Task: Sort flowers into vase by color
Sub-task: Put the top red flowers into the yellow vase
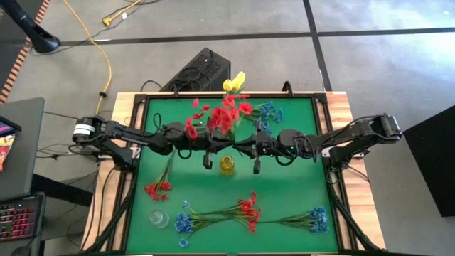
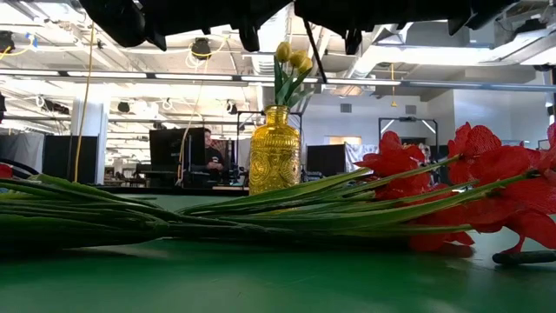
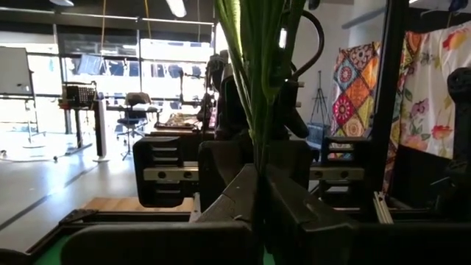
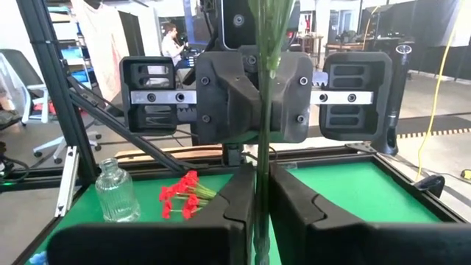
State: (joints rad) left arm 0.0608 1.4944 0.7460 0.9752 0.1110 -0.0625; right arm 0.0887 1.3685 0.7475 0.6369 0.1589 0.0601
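Both grippers meet above the yellow vase (image 1: 226, 166) at mid-table; left gripper (image 3: 259, 193) pinches green stems (image 3: 259, 73); right gripper (image 4: 262, 193) is opening around a stem (image 4: 265, 88); yellow flowers (image 2: 294, 59) stand behind the vase.

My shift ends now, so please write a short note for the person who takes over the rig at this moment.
Left hand: shut on a bunch of green stems over the middle of the mat.
Right hand: opening around a thin green stem, facing it.
Yellow vase stands below them; yellow tulips seem to be behind it.
Glass vase looks empty.
Left to sort: small red spray beside it, long red spray and blue sprays along the same edge, plus whatever is held.
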